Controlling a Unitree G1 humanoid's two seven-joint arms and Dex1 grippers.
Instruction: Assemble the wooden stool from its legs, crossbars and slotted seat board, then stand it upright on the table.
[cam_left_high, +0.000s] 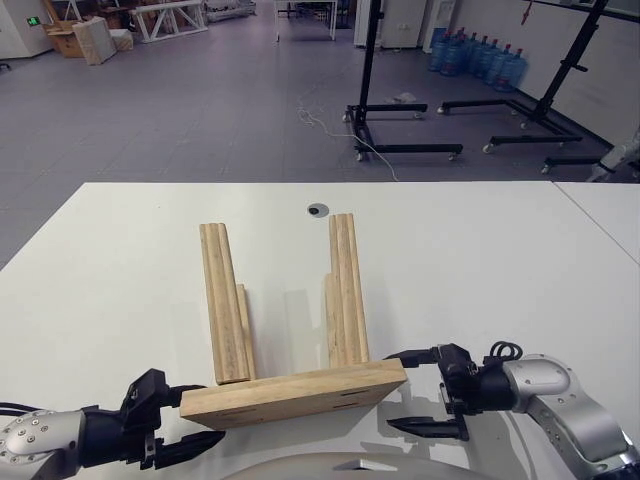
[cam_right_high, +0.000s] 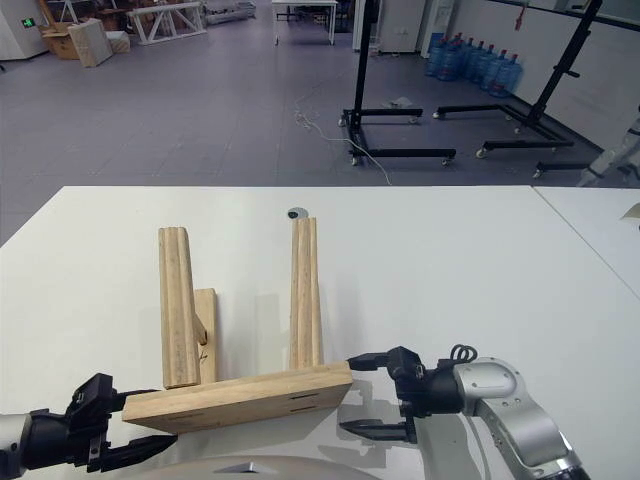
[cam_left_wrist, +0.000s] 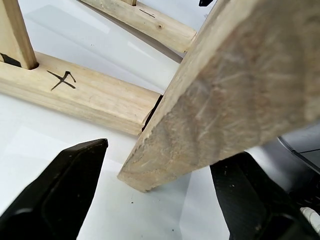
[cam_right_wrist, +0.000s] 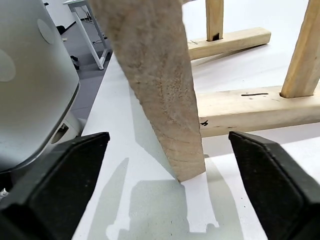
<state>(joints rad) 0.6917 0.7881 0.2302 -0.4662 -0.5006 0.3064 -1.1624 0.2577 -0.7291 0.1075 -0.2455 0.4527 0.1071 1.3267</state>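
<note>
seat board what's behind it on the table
A left leg frame and a right leg frame lie on the white table, pointing away from the seat board. The board covers their near ends in the head views.

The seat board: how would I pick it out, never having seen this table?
On the white table, look at the near edge, between the left gripper and right gripper. The seat board is the thick plank across the near ends of the two leg frames. It alone runs left to right; they run front to back.
</note>
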